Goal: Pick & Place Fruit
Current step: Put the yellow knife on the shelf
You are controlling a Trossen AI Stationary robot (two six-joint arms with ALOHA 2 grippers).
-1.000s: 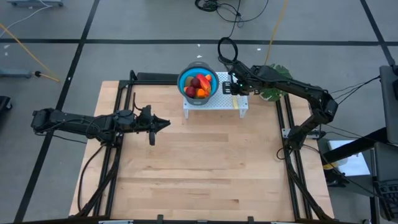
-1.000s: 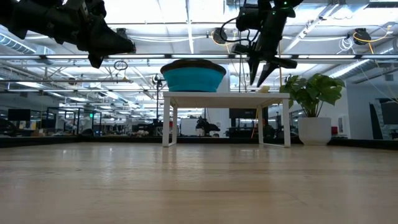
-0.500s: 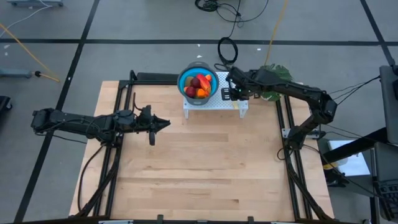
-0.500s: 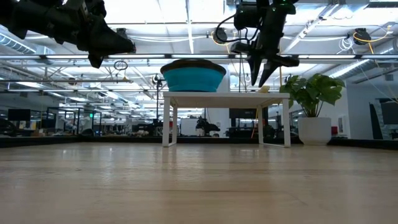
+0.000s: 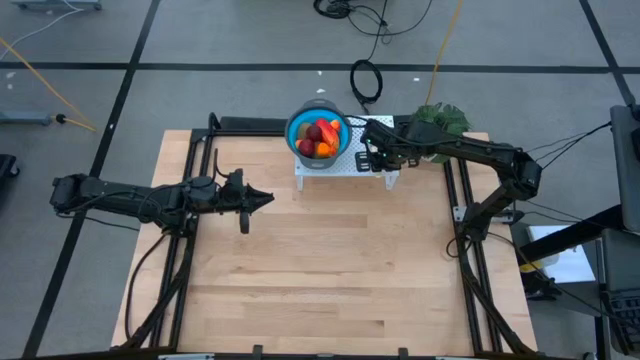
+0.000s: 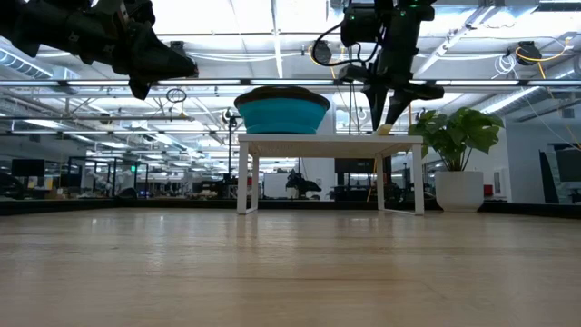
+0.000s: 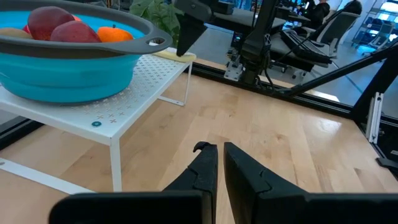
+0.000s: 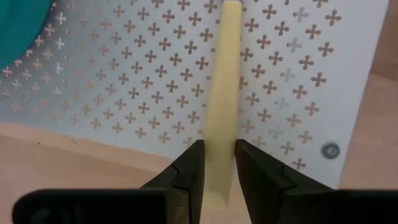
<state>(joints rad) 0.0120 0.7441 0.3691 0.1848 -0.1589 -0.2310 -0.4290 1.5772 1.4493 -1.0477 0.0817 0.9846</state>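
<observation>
Blue collapsible bowl with a grey rim [image 5: 318,132] sits on the small white perforated metal stand [image 5: 372,165] at the upper centre of the high view, at the far edge of the pale wooden desk [image 5: 320,260]. Fruit [image 5: 318,136] is piled inside the bowl: two dark red round pieces, an orange one and a red-yellow one show above the rim in the left wrist view.

Right tool [image 8: 214,158] is over the stand, just right of the bowl. Its two dark fingers [image 8: 186,168] straddle the slim pale-yellow knife handle [image 8: 221,93] lying flat on the perforated plate; fingers narrow, close on either side of the handle. Firm contact cannot be told.

Left tool [image 7: 219,163] hovers above bare desk at the left-centre of the high view, well apart from the stand, fingers closed, holding nothing.

Leafy green plant [image 5: 440,118] in a white pot stands just beyond the stand's right end.
</observation>
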